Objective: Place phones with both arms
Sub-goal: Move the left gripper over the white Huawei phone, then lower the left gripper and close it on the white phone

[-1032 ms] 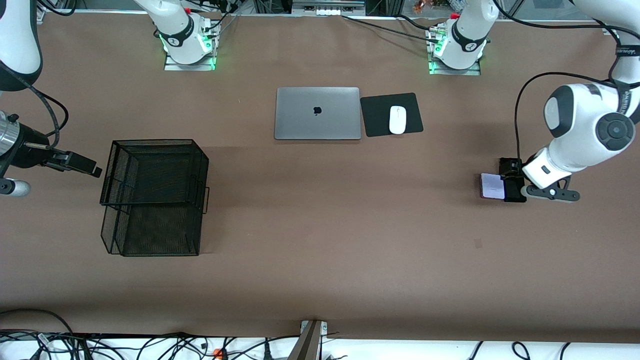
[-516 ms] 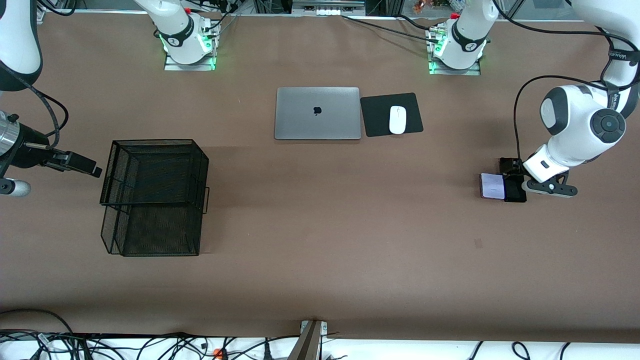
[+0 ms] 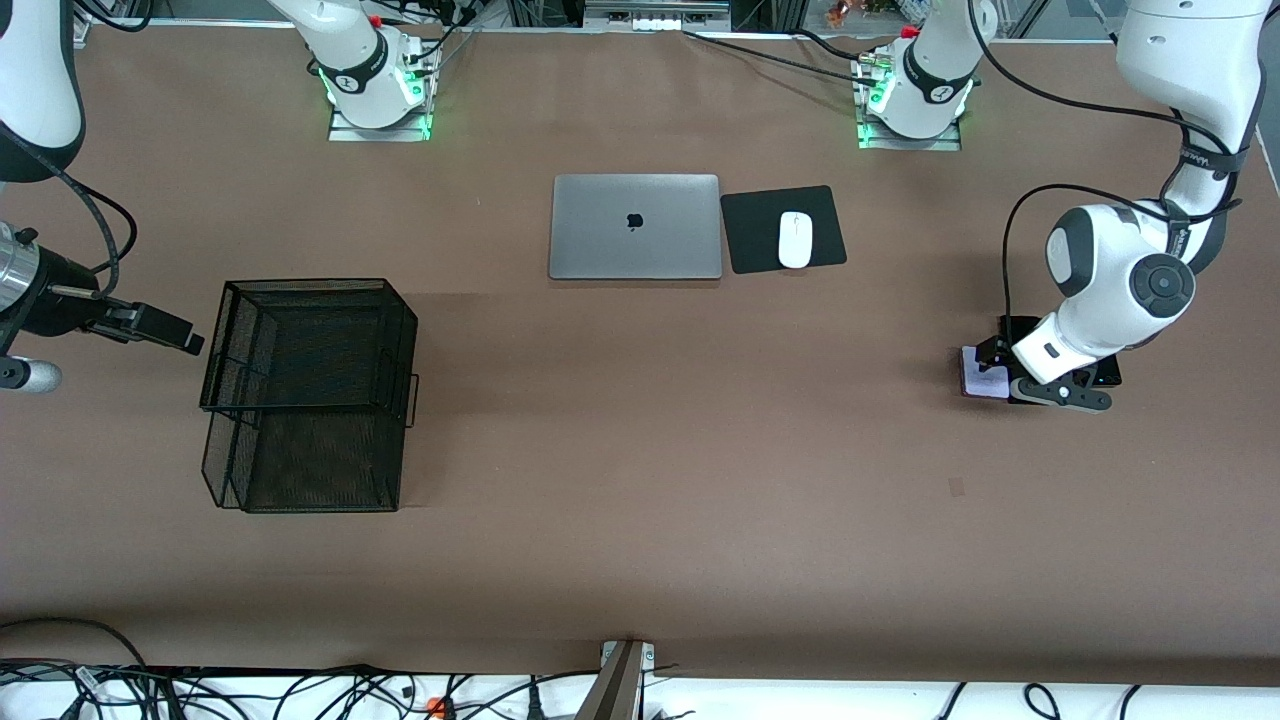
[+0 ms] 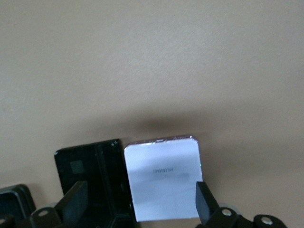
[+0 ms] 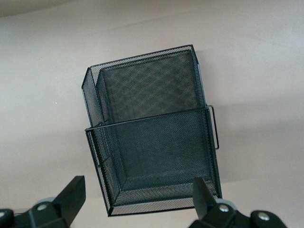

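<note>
The white-lavender phone (image 3: 972, 383) lies flat on the table at the left arm's end, partly hidden by the left hand. It shows plainly in the left wrist view (image 4: 164, 178). The long black slab (image 4: 92, 175) lies right beside it; its end shows in the front view (image 3: 1020, 326). A small black phone (image 3: 1106, 376) lies past the slab, mostly hidden (image 4: 13, 202). My left gripper (image 3: 1000, 370) hangs open over the white-lavender phone and the slab (image 4: 140, 204), touching neither. My right gripper (image 3: 165, 332) waits open beside the basket (image 5: 137, 199).
A black wire-mesh two-tier basket (image 3: 310, 395) stands toward the right arm's end, also in the right wrist view (image 5: 152, 133). A closed silver laptop (image 3: 635, 226) and a white mouse (image 3: 794, 239) on a black pad (image 3: 750, 235) lie near the arms' bases.
The left arm has lowered its hand, so the gripper now covers part of the white-lavender phone and the slab. The right arm has not moved.
</note>
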Robot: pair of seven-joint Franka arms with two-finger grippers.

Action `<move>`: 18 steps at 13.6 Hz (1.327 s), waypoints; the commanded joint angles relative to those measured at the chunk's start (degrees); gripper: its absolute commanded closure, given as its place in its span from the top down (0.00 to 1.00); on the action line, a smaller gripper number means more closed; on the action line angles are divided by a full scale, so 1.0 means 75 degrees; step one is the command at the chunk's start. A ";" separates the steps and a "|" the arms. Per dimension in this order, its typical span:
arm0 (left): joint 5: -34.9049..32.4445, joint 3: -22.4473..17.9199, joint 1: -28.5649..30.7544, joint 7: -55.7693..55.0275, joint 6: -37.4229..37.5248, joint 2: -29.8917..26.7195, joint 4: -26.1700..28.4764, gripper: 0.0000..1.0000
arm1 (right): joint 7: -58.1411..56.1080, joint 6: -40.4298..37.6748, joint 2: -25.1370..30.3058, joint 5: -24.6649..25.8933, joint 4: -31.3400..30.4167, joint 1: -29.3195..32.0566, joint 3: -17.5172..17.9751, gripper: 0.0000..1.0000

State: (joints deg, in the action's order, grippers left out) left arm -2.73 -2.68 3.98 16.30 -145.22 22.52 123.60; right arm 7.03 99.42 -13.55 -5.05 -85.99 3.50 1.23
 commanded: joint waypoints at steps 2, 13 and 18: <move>0.0188 0.0169 -0.0015 0.0100 -0.0289 0.0418 -0.0308 1.00 | 0.0093 -0.0119 0.0085 0.0029 0.0016 0.0002 0.0023 1.00; 0.0655 0.0368 0.0091 0.0089 -0.0911 0.0911 -0.0309 1.00 | 0.0117 -0.0119 0.0085 0.0005 0.0004 0.0037 -0.0012 1.00; 0.1348 0.0404 0.0102 0.0136 -0.0911 0.1016 -0.0308 1.00 | 0.0105 -0.0119 0.0073 0.0017 0.0004 0.0037 -0.0012 1.00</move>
State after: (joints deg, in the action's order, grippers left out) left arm 5.37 -0.25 4.23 16.21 -151.81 29.35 122.35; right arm 7.08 99.41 -13.55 -5.05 -85.99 3.56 1.02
